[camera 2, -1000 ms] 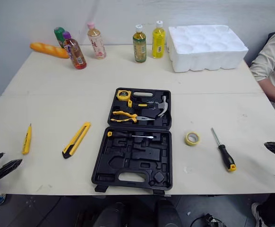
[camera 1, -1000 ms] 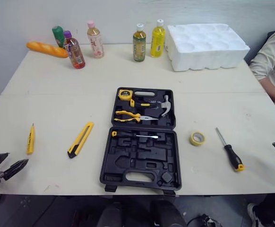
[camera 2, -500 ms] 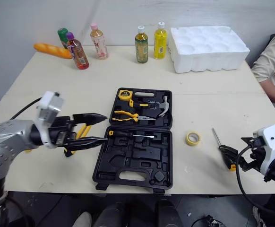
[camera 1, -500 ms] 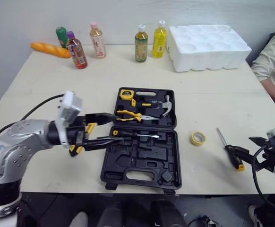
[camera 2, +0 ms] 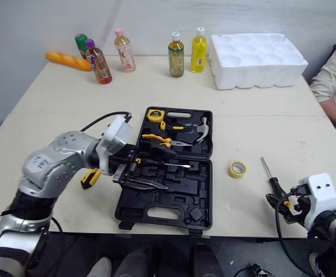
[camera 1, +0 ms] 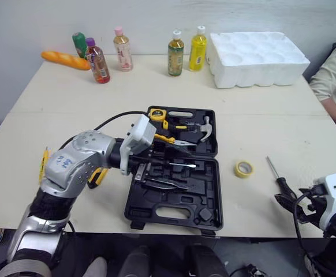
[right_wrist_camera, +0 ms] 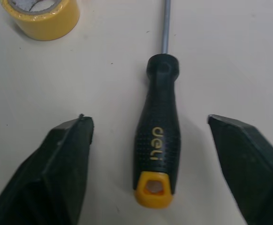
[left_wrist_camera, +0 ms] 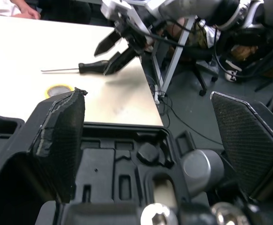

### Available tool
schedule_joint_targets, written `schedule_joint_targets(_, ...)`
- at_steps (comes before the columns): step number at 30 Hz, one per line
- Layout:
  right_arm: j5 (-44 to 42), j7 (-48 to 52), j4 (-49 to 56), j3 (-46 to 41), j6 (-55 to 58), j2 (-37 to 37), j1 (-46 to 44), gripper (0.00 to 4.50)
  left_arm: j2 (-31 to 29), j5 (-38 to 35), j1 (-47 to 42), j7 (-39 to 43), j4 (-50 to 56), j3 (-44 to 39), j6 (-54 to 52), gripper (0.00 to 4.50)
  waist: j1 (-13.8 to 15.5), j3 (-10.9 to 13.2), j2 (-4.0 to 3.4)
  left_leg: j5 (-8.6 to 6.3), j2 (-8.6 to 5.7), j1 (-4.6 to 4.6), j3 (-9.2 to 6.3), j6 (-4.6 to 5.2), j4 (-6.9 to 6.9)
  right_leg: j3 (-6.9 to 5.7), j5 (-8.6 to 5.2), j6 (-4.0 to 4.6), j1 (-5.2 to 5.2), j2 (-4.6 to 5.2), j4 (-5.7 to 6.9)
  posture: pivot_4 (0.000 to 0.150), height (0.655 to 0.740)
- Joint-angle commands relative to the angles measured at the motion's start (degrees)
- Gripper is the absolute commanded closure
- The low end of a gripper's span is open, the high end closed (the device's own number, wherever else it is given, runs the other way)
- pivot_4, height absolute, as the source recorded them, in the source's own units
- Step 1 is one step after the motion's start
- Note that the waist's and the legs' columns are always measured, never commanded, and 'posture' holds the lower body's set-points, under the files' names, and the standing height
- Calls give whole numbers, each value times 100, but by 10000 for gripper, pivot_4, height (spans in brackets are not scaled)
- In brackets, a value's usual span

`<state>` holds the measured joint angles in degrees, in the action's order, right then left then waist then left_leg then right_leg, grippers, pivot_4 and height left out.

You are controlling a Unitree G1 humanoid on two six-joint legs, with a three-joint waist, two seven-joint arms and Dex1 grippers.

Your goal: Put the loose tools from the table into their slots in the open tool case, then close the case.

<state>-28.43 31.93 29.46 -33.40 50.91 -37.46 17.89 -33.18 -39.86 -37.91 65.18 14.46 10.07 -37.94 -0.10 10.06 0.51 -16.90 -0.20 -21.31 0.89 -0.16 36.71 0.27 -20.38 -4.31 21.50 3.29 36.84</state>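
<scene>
The black tool case [camera 1: 205, 203] lies open mid-table. Its far half holds a tape measure [camera 1: 153, 114], pliers [camera 1: 163, 138] and a hammer [camera 1: 202, 128]; a screwdriver [camera 1: 184, 165] lies in the near half. My left gripper [camera 1: 179, 169] hovers open over the near half, holding nothing. A yellow utility knife [camera 1: 96, 176] pokes out under that arm, and a small yellow tool [camera 1: 43, 164] lies further left. Right of the case are a yellow tape roll [camera 1: 242, 169] and a loose black screwdriver [right_wrist_camera: 159, 126]. My right gripper [right_wrist_camera: 149, 121] is open, its fingers either side of that handle.
Several drink bottles [camera 1: 175, 53] and an orange loaf-shaped thing [camera 1: 65, 60] stand along the far edge. A white foam tray [camera 1: 257, 51] sits at the back right. A person's arm [camera 1: 335, 86] is at the right edge of the table.
My left arm has swung right, from beside the small yellow tool to over the case's near half. My right gripper has moved left to the screwdriver's handle end, a little lower.
</scene>
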Motion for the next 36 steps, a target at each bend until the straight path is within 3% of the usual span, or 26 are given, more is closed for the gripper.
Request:
schedule_joint_targets(1, 11, -172, 315, -44, -53, 47, 51, 23902, 132, 3, -156, 18, -57, -68, 48, 0, -14, 0, 0, -2, 0, 0, 1, 2, 6, 1, -1, -1, 0, 0, 0, 1500, 7400)
schedule_joint_targets(3, -34, -227, 393, -34, -12, 93, 89, 34033, 135, 65, -146, 88, -67, -43, 101, 0, -18, 0, 0, -3, 1, -2, 1, 2, 13, 2, -2, -3, 0, 0, 3, 1500, 7400)
schedule_joint_targets(4, -50, -262, 436, -33, 5, 119, 110, 35941, 129, 93, -130, 124, -69, -31, 133, 0, -16, 0, 0, -3, 2, -2, 0, 2, 14, 1, -2, -3, 0, -1, 3, 1500, 7400)
schedule_joint_targets(11, -105, -473, 666, -245, 134, 103, 21, 35908, 70, 336, -103, 322, -247, -14, 310, 0, -12, 0, 0, -4, 2, -3, -1, 3, 23, 1, -2, -3, 0, 1, 8, 1500, 7400)
schedule_joint_targets(14, -394, -131, 797, -334, 331, -366, -197, 35908, -214, 605, 80, 463, -301, -30, 492, 0, -48, 0, -3, -4, 2, -2, 2, 3, 24, 4, -2, -4, 0, 0, 10, 1500, 7400)
schedule_joint_targets(18, -1093, 1096, 893, -22, 492, -1617, -685, 35908, -748, 974, 600, 586, -300, -97, 774, 0, -118, 5, 4, -14, 4, 2, -2, 20, 20, 4, -2, -3, -1, -4, 13, 1500, 7400)
schedule_joint_targets(22, -1412, 2092, 547, 913, 416, -2822, -1838, 35908, -1239, 1286, 969, 642, -441, -302, 1033, 0, -165, 19, 14, -26, 8, -1, -13, 42, 32, -1, -2, -3, -2, -3, 12, 1500, 7400)
schedule_joint_targets(25, -912, 2868, 211, 2523, -86, -3249, -3206, 35908, -1497, 1226, 1016, 638, -608, -552, 931, 0, -158, 30, 17, -29, 8, 0, -15, 46, 32, -4, -2, -3, -1, 1, 10, 1500, 7400)
schedule_joint_targets(29, 140, 3356, -532, 4528, -434, -2696, -4944, 35908, -1618, 1191, 1091, 637, -732, -704, 833, 0, -159, 38, 26, -33, 4, -17, -22, 52, 30, -12, -4, 1, 13, 15, -1, 1500, 7400)
schedule_joint_targets(33, 867, 3595, -1298, 5555, -668, -2012, -5919, 35908, -1663, 1287, 1138, 603, -859, -791, 889, 0, -136, 40, 25, -35, -5, -41, -26, 54, 44, -14, -4, 0, 28, 24, -2, 1500, 7400)
schedule_joint_targets(36, 1225, 3834, -1654, 6033, -759, -1628, -6468, 35908, -1740, 1280, 1205, 607, -831, -908, 890, 0, -147, 40, 25, -18, -8, -149, -28, 27, 94, -13, 1, -7, 128, 24, 43, 1500, 7400)
